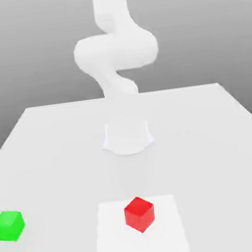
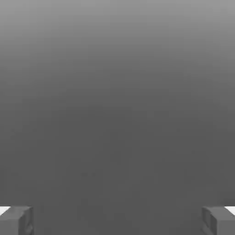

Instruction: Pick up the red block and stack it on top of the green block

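Note:
The red block (image 1: pixel 139 214) sits on the white table near its front edge, on a slightly lighter square patch (image 1: pixel 109 237). The green block (image 1: pixel 9 225) rests on the table far off to the exterior view's left, well apart from the red one. In the hand view my gripper (image 2: pixel 117 221) is open: its two grey fingertips (image 2: pixel 16 221) stand wide apart at the picture's corners, with only plain grey background between them. Neither block is near the fingers.
The white arm rises from its round base (image 1: pixel 127 137) at the middle of the table (image 1: pixel 208 140), bends at a thick joint (image 1: pixel 115 51) and runs up past the picture's top. The table's edges slope away on both sides.

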`<state>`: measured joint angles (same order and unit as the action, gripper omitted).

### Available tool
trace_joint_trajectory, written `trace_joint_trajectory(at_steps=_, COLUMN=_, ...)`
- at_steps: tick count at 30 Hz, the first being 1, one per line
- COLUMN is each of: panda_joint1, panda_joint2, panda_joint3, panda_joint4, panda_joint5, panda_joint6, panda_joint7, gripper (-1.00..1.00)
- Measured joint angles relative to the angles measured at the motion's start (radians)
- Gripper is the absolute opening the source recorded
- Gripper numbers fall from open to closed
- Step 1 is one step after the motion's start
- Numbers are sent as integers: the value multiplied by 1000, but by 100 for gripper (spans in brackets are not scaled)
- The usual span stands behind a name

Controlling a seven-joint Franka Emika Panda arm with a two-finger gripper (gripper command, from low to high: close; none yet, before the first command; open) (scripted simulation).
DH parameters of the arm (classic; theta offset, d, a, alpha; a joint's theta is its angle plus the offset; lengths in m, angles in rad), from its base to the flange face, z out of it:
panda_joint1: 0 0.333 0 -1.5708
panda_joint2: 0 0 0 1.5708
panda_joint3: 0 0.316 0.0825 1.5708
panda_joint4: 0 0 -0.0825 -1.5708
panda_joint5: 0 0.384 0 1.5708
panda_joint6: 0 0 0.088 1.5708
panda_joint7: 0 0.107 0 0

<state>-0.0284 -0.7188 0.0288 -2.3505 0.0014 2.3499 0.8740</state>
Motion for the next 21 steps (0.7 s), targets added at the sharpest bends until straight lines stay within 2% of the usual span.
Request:
trace_joint_trajectory(at_steps=13, panda_joint1=-131, panda_joint2=488, panda_joint3=138, panda_joint4=-289, panda_joint5=-14, panda_joint6=294, panda_joint7=453, gripper=0)
trace_joint_trajectory(at_steps=18, panda_joint1=-144, panda_joint2=669, panda_joint3=153, panda_joint4=-397, panda_joint5=-12, panda_joint6=403, panda_joint7=617, gripper=0)
trace_joint_trajectory(at_steps=21, panda_joint1=-137, panda_joint2=777, panda_joint3=140, panda_joint4=-417, panda_joint5=-35, panda_joint6=483, panda_joint7=679, gripper=0)
